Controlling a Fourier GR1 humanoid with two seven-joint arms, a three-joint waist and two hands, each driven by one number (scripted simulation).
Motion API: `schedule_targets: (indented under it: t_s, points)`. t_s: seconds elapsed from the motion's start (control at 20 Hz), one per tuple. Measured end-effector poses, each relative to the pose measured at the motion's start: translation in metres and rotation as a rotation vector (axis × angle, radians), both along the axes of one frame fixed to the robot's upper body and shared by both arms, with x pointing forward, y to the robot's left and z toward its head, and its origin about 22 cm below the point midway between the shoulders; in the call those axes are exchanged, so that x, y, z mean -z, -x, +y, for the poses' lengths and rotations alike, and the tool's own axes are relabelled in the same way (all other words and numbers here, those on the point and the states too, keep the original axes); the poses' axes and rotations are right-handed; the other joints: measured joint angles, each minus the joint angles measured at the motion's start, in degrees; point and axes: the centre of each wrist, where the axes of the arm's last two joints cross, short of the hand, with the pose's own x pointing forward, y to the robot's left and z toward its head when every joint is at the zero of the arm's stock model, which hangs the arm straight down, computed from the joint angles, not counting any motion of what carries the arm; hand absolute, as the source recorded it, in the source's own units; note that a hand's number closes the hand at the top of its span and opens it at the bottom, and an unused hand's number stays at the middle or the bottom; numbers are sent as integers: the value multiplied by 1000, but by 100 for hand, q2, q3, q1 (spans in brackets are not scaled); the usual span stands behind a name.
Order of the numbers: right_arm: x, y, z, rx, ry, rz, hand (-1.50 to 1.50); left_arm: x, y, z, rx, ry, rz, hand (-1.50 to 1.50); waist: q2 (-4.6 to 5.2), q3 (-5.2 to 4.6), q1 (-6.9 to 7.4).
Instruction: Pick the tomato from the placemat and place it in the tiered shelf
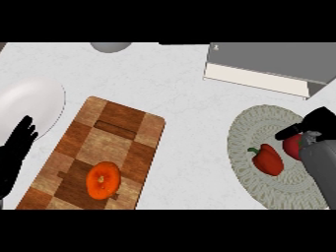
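From the head view, I have my right hand (317,127) down over the round woven placemat (252,129) at about four o'clock in the scene, its fingers curling toward the tomato (293,146), which sits just right of the mat's middle, partly hidden behind my hand and wrist; I cannot tell whether the fingers have closed on it. A red bell pepper (268,159) lies just beside the tomato on the mat. The tiered shelf (275,68) waits at one o'clock, nothing visible in it. My left hand (10,155) rests open at eight o'clock, beside a white plate (25,108) and a checkered cutting board (123,123) holding an orange fruit (103,180). I judge the lift and the carry to the shelf remain.
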Motion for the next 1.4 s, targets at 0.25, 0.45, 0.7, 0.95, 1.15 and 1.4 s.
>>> schedule_targets:
  t_s: [0.25,0.45,0.7,0.95,1.15,1.4]
  points:
    - [-2,8,-6,-4,10,6,-150,1,-8,-5,2,0,0,0,18,3,13]
    - [2,15,-11,5,10,13,-150,2,-9,-6,4,1,-1,0,18,0,35]
    - [8,20,-18,29,-10,16,150,2,-7,-4,9,9,-2,0,8,-17,57]
    - [12,31,-21,36,-46,2,150,0,-9,-10,10,6,-6,0,-5,-27,59]
    - [16,38,-23,23,-32,15,150,1,-7,-8,13,4,-4,0,-16,-41,74]
    - [18,43,-22,2,23,12,150,1,-7,-8,15,4,-6,0,-21,-46,82]
